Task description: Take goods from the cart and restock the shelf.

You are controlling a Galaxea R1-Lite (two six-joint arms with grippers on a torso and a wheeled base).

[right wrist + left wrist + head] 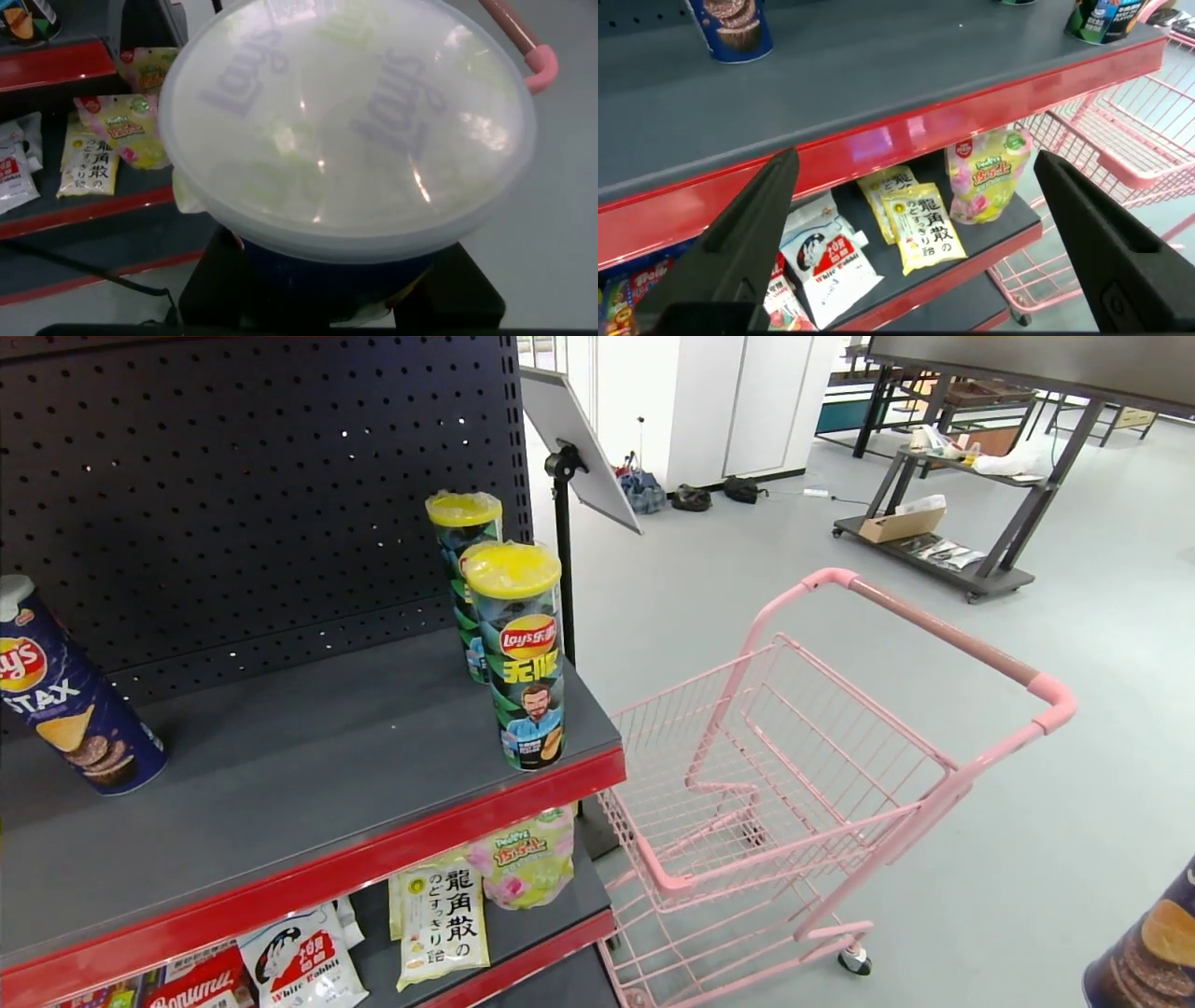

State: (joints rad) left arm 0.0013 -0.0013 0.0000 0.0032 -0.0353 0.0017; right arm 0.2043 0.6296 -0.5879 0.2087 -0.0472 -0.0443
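Currently the top shelf (280,784) carries three cans: one blue can (70,695) and two green cans (525,653) (459,537). The right gripper (336,294) is clenched on a fourth can (346,121) near the cart (934,635). The left gripper (915,238) is spread open before the shelf edge.

Bright even light (glare on lid (346,121))

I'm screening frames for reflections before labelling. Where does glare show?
Right wrist view: bright glints on the clear lid of the can. Left wrist view: pale sheen along the shelf's red edge. Head view: even light on the floor, no strong glare.
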